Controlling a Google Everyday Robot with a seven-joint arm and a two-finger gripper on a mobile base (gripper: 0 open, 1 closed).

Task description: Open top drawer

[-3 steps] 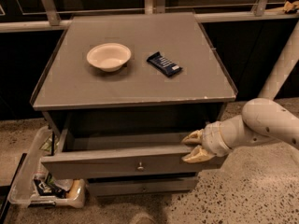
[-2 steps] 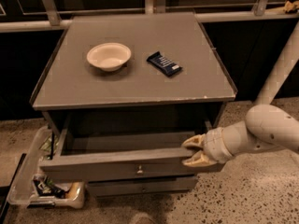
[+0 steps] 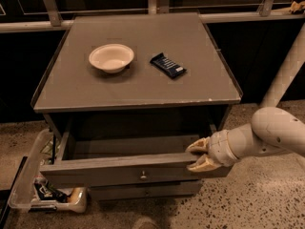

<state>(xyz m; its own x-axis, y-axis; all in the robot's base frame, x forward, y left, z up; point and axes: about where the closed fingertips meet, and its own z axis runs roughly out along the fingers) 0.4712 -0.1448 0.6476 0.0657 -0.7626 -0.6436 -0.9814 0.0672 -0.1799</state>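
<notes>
Top drawer (image 3: 109, 171) sits further out than a second ago: front panel lower in view, more plain grey inside exposed. Your gripper (image 3: 200, 156) has come along with it, at right end of front panel, fingers (image 3: 197, 146) opening at top lip, one inside, one on outer face. Knob (image 3: 143, 175) at centre untouched. Bowl (image 3: 111, 57) and dark bar (image 3: 167, 65) on cabinet top (image 3: 143, 87) unmoved. Judgement: your pull works, drawer largely open, little travel left.
</notes>
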